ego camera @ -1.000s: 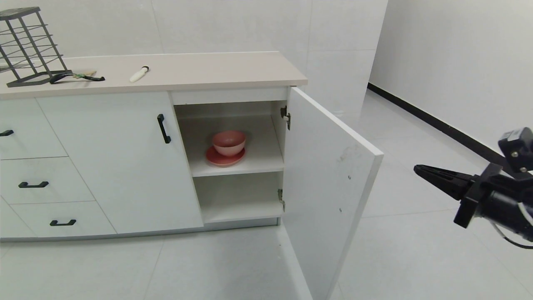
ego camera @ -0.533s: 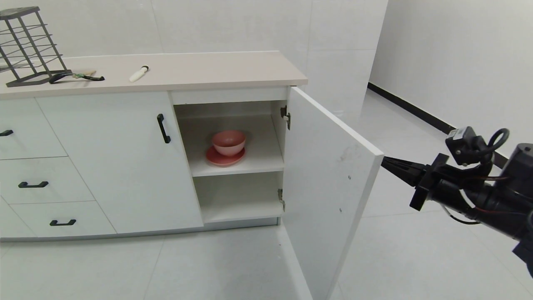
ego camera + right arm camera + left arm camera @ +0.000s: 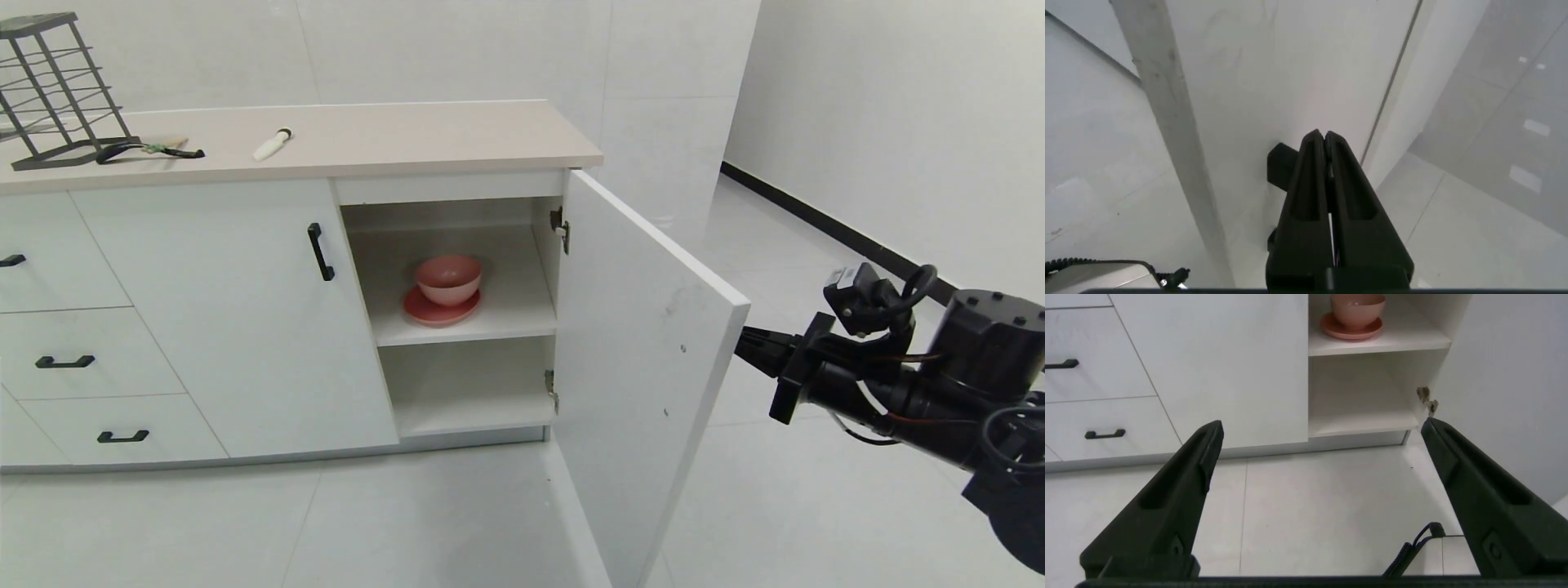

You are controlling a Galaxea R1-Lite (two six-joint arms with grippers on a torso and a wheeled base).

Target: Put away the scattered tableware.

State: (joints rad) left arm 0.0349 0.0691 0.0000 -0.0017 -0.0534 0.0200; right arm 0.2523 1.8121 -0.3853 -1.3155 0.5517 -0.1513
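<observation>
A pink bowl point(image 3: 449, 279) sits on a red plate point(image 3: 441, 308) on the upper shelf of the open cabinet point(image 3: 522, 318); the left wrist view shows the same bowl point(image 3: 1357, 304) and plate point(image 3: 1351, 327). The cabinet door point(image 3: 645, 351) stands swung out. My right gripper point(image 3: 751, 343) is beyond the door's free edge, on its outer side. In the right wrist view, this gripper point(image 3: 1324, 137) is shut and empty, its tips close to the door's black handle point(image 3: 1282, 163). My left gripper point(image 3: 1320, 429) hangs open above the floor in front of the cabinet.
On the countertop point(image 3: 424, 135) lie a white-handled knife point(image 3: 272, 144) and a black-and-green utensil point(image 3: 151, 149), beside a dark wire rack point(image 3: 57, 90). Drawers point(image 3: 65, 361) with black handles are at the left. Bare tiled floor point(image 3: 816, 506) spreads around the door.
My right arm has moved left toward the door's outer face, and its fingertips have slipped behind the door's edge. Bowl, plate and countertop items have not moved.
</observation>
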